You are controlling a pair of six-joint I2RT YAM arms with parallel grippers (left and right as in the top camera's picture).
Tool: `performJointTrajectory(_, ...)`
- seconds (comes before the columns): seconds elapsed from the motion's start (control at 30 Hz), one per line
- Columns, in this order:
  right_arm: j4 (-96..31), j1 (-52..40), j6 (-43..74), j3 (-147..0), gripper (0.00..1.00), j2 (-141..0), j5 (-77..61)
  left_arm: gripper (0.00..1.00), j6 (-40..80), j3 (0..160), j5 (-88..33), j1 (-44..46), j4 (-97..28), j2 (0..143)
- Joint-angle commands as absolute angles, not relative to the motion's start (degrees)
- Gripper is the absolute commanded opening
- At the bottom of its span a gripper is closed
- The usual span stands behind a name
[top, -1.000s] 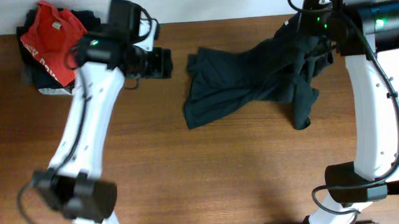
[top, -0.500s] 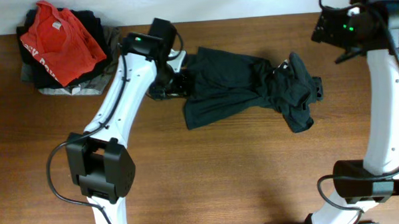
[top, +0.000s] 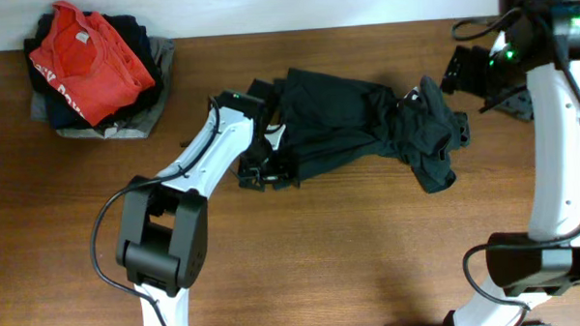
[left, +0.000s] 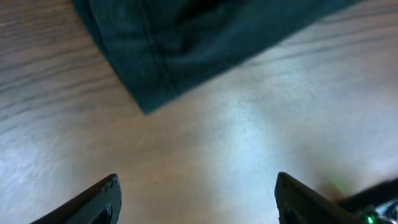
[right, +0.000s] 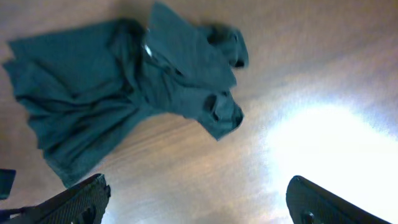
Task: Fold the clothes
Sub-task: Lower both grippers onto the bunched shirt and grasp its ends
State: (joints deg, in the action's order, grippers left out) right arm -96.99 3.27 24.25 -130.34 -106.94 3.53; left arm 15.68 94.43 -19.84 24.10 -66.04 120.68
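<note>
**Garment** (top: 366,131): 1 dark, near-black piece, crumpled on the table (top: 371,257). It lies toward the back, spread roughly left to right.
- The left part is wider and flatter.
- The right part is bunched into folds, and 1 flap points toward the front at the right end.
- A small white mark (right: 147,50) shows in the right wrist view, on the bunched part.
- It is not folded.

**Left gripper** (top: 266,172): at the garment's front-left corner, just beside the hem.
- In the left wrist view the 2 fingers (left: 93,202) stand wide apart, with nothing between them but bare wood.
- The garment corner (left: 180,56) lies ahead of the fingertips, apart from them.
- I cannot tell whether the fingertips touch the table.

**Right gripper** (top: 464,72): off the garment's right end, toward the back of the table and apart from the cloth.
- In the right wrist view its 2 fingers (right: 81,200) are spread wide and hold nothing.
- The whole garment shows in that view, well apart from the fingertips.

**Other:** a pile (top: 133,110) of clothes sits at the back-left of the table, well apart from the garment. It has 1 red T-shirt (top: 83,64) on top and a grey piece (top: 105,129) at the bottom.
</note>
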Motion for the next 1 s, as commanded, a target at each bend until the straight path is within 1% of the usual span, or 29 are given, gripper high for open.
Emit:
performJointTrajectory(0.0,-97.34,4.62,27.77,-127.72,0.95,-106.65,4.99,0.79,19.31,92.64,-21.28,23.86,-63.77,121.03)
performJointTrajectory(0.2,-97.34,6.44,31.27,-126.63,0.95,-106.65,5.17,0.79,27.49,91.92,-14.90,23.86,-61.95,121.19)
performJointTrajectory(0.47,-97.32,7.20,32.05,-125.25,0.95,-106.65,5.26,0.78,29.12,91.92,-13.80,23.88,-59.09,124.05)
performJointTrajectory(0.63,-97.32,7.20,34.57,-122.23,0.95,-106.67,9.34,0.77,29.12,91.92,-13.45,23.92,-58.02,126.39)
performJointTrajectory(0.83,-95.94,7.20,35.03,-115.13,0.95,-106.67,9.06,0.77,29.34,91.92,-10.63,24.01,-56.66,126.61)
performJointTrajectory(0.97,-92.18,7.20,35.03,-108.92,0.96,-106.67,7.35,0.77,29.30,91.92,-10.63,24.01,-55.05,126.61)
